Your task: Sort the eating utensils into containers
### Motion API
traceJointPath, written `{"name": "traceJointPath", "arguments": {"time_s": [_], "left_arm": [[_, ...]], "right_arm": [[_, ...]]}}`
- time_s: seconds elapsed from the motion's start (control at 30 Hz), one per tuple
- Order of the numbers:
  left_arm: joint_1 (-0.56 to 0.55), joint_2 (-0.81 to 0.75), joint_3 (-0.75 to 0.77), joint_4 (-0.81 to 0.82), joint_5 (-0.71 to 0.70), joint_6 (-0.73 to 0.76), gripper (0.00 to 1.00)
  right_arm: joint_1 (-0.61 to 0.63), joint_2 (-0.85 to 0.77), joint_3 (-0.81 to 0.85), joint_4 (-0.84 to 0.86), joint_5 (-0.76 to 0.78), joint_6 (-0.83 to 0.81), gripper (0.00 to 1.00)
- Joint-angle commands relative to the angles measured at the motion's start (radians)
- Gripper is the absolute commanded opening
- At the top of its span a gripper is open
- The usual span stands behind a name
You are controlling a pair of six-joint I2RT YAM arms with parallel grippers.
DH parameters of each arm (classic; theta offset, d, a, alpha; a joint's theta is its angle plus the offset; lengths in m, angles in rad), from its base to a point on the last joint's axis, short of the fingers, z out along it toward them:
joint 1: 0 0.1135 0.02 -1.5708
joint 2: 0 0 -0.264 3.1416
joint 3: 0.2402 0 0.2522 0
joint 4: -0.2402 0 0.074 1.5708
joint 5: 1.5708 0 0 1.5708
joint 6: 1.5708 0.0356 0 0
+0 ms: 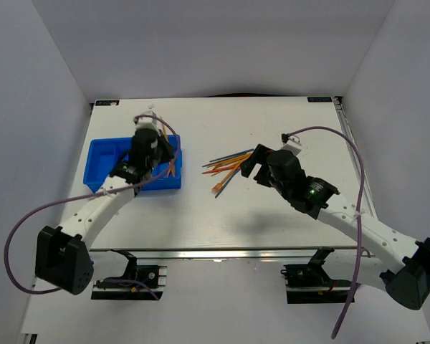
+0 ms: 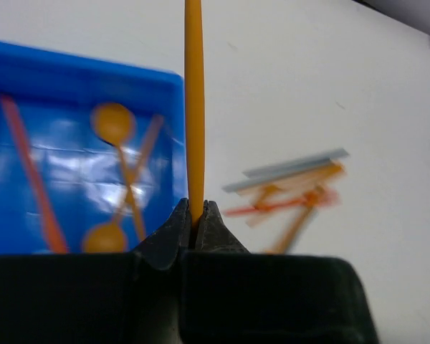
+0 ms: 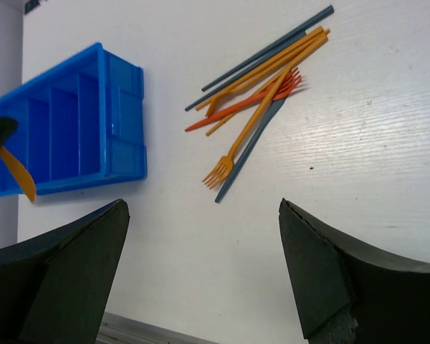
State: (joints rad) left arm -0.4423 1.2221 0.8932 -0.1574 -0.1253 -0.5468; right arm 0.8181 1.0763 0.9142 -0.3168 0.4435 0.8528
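Eating utensils (image 1: 229, 166), thin plastic sticks and forks in orange, red and dark grey-blue: loose overlapping heap on matte white table (image 1: 272, 222), well apart from bright blue rectangular plastic tray (image 1: 93, 154).

Tray: shallow, glossy, ridged into long narrow compartments; already holding two orange round-bowled spoons (image 2: 113, 122) and a red-orange stick (image 2: 29, 165), lying crossed.

Left two-finger gripper (image 2: 195, 215): clamped on thin orange plastic handle (image 2: 193, 107), pinched near one end, projecting straight out from the fingertips, over the tray's right end. Far end out of view, so type not determinable.

Right two-finger gripper (image 3: 201, 251): spread wide, empty, hovering near the heap.

Hazards, as judged:
- Smooth slender handle gripped by a short length only, so prone to pivoting or slipping.
- On release, liable to bounce off hard plastic, bridge a ridge, land in the wrong compartment or tip over the low wall.
- Heap tangled, fork tines lying against neighbours: risk of dragging several pieces at once or scattering them.
- Light tray probably easily nudged.
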Motion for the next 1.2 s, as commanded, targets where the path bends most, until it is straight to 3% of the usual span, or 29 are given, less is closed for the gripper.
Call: {"name": "traceJointPath", "arguments": {"time_s": [0.0, 0.13, 0.27, 0.83, 0.9, 1.0, 1.03, 1.17], "left_arm": [[0.114, 0.091, 0.13, -0.16, -0.161, 0.137, 0.0], [0.211, 0.282, 0.243, -0.168, -0.149, 0.163, 0.0], [0.251, 0.369, 0.317, -0.174, -0.155, 0.163, 0.0], [0.294, 0.367, 0.145, -0.093, -0.18, 0.111, 0.01], [0.295, 0.363, 0.144, -0.094, -0.177, 0.108, 0.08], [0.295, 0.355, 0.144, -0.093, -0.163, 0.11, 0.29], [0.294, 0.343, 0.144, -0.093, -0.163, 0.11, 0.41], [0.294, 0.303, 0.15, -0.109, -0.168, 0.108, 0.62]], "right_arm": [[-0.011, -0.059, -0.012, -0.013, 0.02, -0.034, 0.89], [-0.019, -0.079, -0.041, -0.011, 0.001, -0.06, 0.89], [-0.022, -0.098, -0.06, -0.031, 0.003, -0.09, 0.89], [-0.031, -0.115, -0.107, 0.007, -0.028, -0.115, 0.89], [-0.03, -0.116, -0.109, 0.007, -0.029, -0.115, 0.89], [-0.03, -0.118, -0.107, 0.007, -0.032, -0.116, 0.89], [-0.03, -0.118, -0.107, 0.007, -0.032, -0.118, 0.89], [-0.03, -0.108, -0.104, 0.005, -0.029, -0.123, 0.89]]}}
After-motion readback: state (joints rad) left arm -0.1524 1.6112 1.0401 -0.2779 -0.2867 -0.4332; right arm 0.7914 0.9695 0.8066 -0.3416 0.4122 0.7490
